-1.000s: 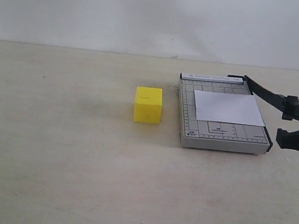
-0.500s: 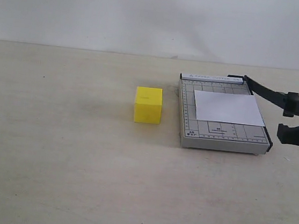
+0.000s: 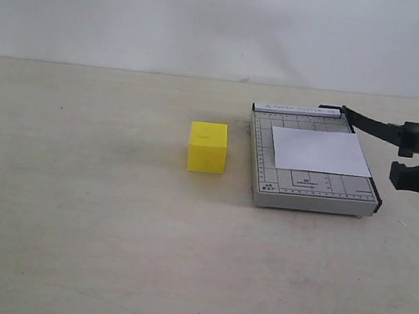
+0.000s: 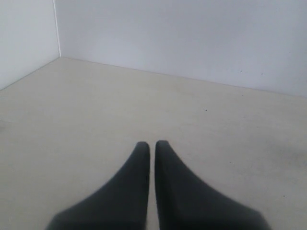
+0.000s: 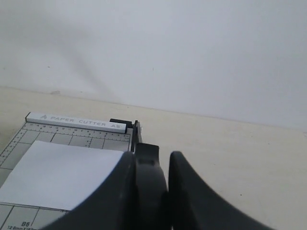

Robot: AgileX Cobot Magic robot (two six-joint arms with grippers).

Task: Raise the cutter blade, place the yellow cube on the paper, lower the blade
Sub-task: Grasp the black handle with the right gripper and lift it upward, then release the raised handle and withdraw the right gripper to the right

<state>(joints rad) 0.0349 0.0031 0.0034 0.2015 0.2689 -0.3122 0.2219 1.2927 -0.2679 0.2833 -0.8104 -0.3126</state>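
The long thin black cutter blade (image 3: 372, 126) stood partly raised. It sloped up from its hinge at the far right corner of the grey gridded cutter base (image 3: 312, 188) and clear of the base's right edge. The blade's thick black rounded handle (image 5: 151, 179) was pinched between the fingers of the right gripper (image 3: 398, 162), just beside the base. The plain white rectangular paper (image 3: 320, 151) lay flat on the base, towards its right side, with grid markings exposed around it. The bright yellow solid cube (image 3: 207, 148) rested on the beige tabletop (image 3: 75, 210), near the left edge of the base but apart from it. The left gripper (image 4: 152, 146) hung over bare tabletop with its fingers pressed together, holding nothing.
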